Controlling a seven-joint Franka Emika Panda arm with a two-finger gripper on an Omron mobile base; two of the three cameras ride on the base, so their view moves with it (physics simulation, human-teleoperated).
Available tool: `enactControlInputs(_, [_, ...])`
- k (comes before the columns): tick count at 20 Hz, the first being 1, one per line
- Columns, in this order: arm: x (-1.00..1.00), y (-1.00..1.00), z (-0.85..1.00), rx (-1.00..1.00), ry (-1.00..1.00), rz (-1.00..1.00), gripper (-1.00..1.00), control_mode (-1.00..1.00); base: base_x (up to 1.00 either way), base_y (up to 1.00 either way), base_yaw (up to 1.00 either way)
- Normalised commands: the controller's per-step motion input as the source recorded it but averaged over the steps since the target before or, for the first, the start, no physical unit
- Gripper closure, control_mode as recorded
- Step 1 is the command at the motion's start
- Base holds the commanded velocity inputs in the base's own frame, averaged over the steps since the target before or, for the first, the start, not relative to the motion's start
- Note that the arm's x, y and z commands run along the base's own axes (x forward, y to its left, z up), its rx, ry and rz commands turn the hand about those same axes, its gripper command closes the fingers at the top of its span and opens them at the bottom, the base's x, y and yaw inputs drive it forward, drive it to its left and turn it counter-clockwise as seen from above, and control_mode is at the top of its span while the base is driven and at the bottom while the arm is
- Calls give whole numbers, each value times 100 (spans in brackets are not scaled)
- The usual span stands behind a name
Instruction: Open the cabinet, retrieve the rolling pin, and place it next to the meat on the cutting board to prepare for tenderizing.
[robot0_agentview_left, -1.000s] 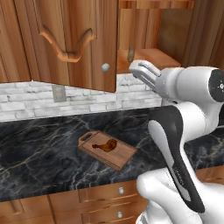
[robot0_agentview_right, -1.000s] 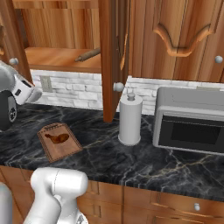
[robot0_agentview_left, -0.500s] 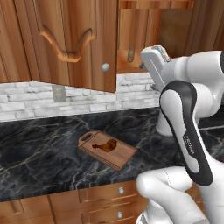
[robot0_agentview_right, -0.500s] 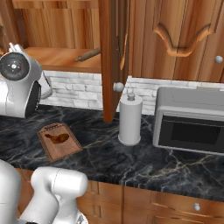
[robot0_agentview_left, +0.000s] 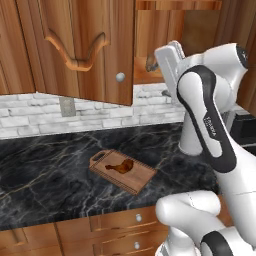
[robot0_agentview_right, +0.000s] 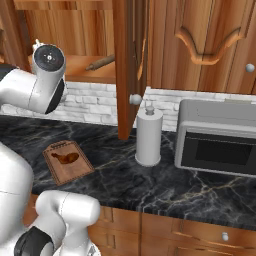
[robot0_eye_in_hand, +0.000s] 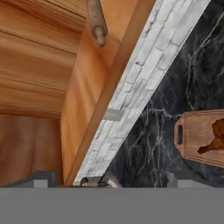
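The cabinet stands open, so the first step is done; retrieval and placement remain. The cutting board lies flat on the dark marble counter, carrying only the meat. The rolling pin, a slim light-brown rod, rests on the cabinet's lower shelf. The gripper, jaws spread wide and empty, faces that shelf.

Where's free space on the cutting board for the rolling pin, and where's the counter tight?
On the cutting board, bare wood runs along both long edges beside the meat; the strip toward the counter's front edge looks wider. Dark counter lies bare left of the board. It is crowded further right, where the paper towel roll stands close to the microwave.
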Motion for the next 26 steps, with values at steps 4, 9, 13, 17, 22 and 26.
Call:
enactControlInputs(4, [43, 35, -11, 13, 6, 11, -100, -100, 0, 0, 0])
enactControlInputs(9, [39, 41, -14, 12, 3, 11, -100, -100, 0, 0, 0])
enactControlInputs(13, [39, 39, -12, 12, 1, 10, -100, -100, 0, 0, 0])
enactControlInputs(17, [27, 45, -9, 10, 0, 7, -100, -100, 0, 0, 0])
enactControlInputs(22, [-6, 50, -1, 7, 0, 7, -100, -100, 0, 0, 0])
enactControlInputs(26, [-62, 54, 1, 1, -3, 12, -100, -100, 0, 0, 0])
